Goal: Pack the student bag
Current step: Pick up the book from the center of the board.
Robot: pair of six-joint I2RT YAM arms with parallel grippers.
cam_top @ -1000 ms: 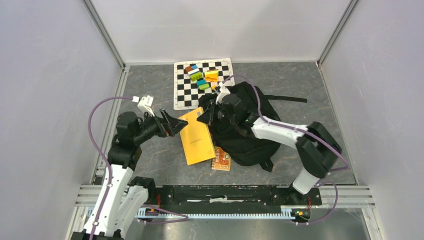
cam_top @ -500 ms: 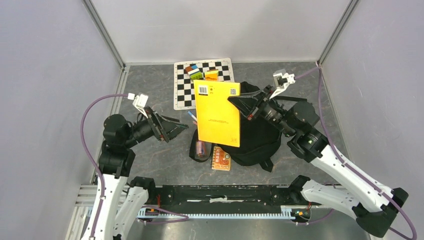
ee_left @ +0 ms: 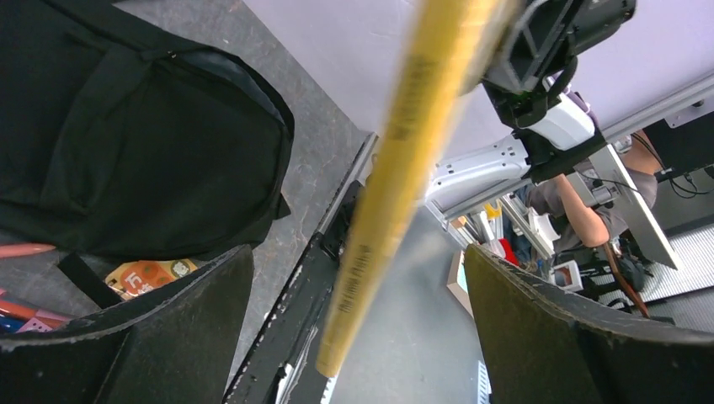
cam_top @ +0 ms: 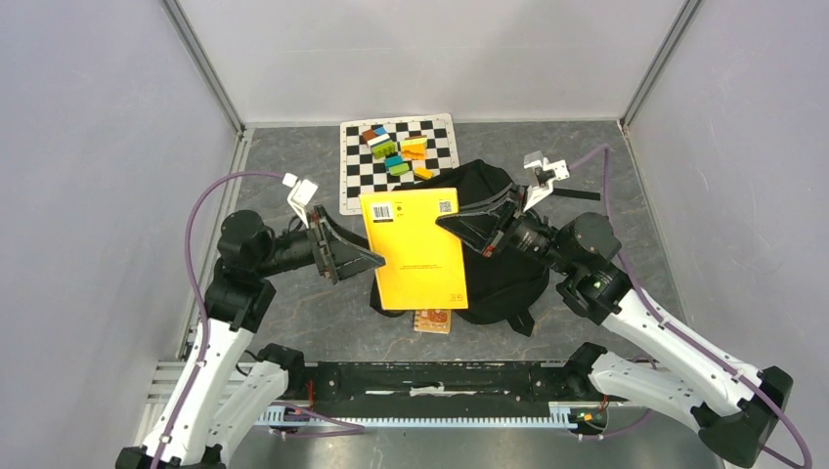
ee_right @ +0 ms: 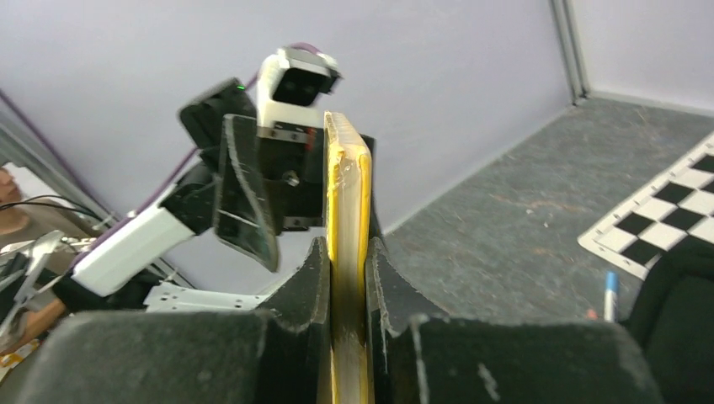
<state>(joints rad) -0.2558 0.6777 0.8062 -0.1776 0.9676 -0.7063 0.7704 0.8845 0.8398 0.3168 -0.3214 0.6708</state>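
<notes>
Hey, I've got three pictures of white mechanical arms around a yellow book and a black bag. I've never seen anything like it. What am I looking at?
These are two robot arms bolted at the near edge of a table. One picture looks down from above; the other two come from a camera on each wrist, showing that arm's own gripper. The right gripper is shut on one edge of a yellow notebook, holding it up over a black backpack. The left gripper is open, with the notebook's other edge between its fingers. A checkered mat with coloured blocks lies at the back, a small orange card at the front.
</notes>
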